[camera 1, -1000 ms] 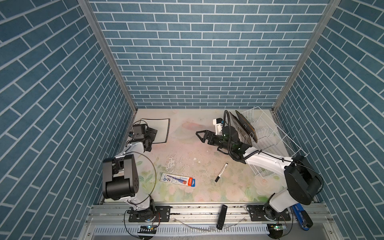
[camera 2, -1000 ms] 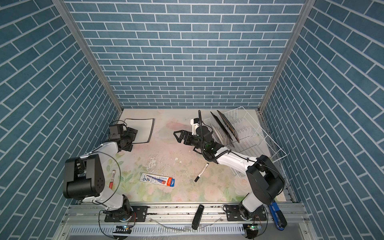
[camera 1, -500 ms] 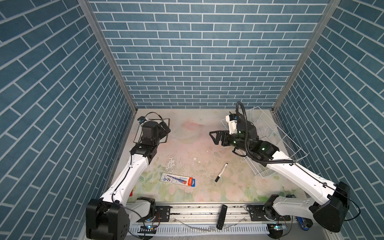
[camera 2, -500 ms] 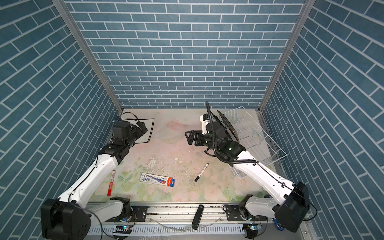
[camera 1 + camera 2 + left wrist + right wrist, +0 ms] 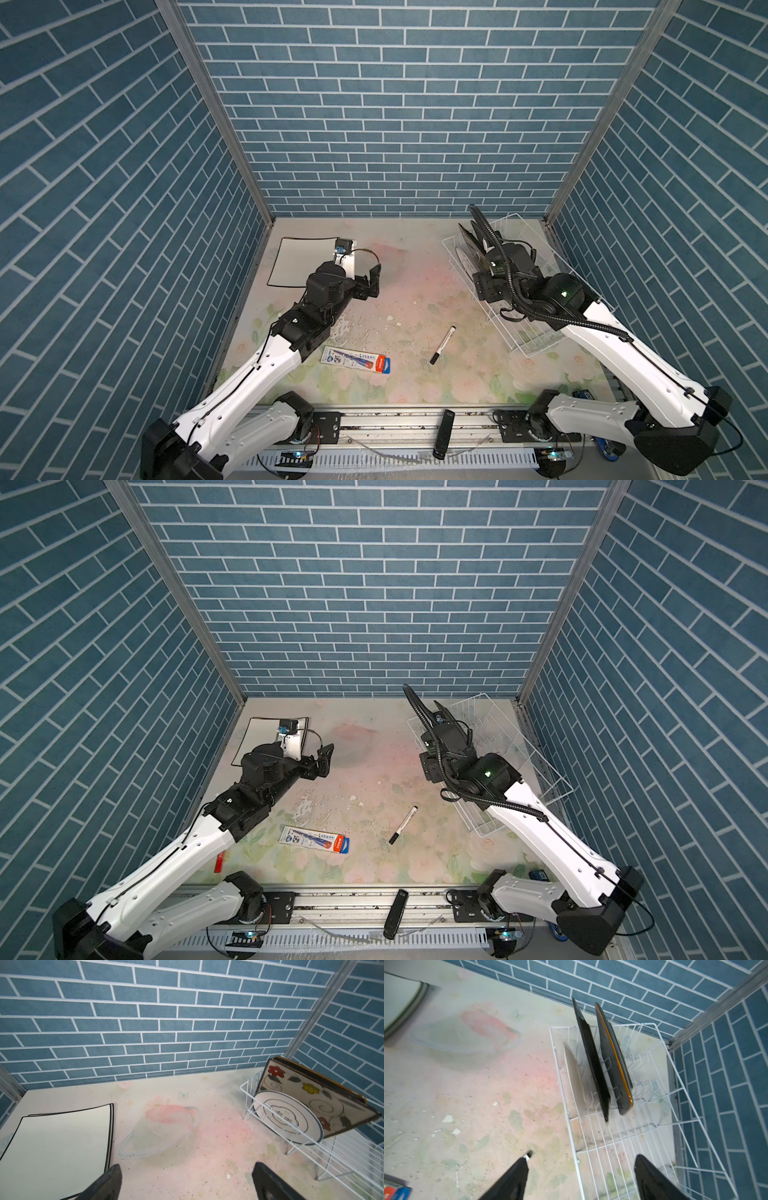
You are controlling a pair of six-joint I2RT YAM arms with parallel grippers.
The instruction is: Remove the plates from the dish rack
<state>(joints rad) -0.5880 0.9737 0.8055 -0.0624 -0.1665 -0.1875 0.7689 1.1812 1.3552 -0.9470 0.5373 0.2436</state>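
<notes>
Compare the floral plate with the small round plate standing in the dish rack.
The floral plate is rounded-square; the round plate is circular. The floral plate is larger, rising above the round plate. The floral plate carries red and yellow flowers with swirls; the round plate has dark rings and a centre emblem. Both stand on edge, leaning, in the dish rack.

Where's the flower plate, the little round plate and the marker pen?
flower plate [image 5: 310, 1088]: left wrist view, on its yellow flower.
little round plate [image 5: 284, 1114]: left wrist view, on its centre emblem.
marker pen [image 5: 443, 345]: in a top view, on the middle of its barrel.
</notes>
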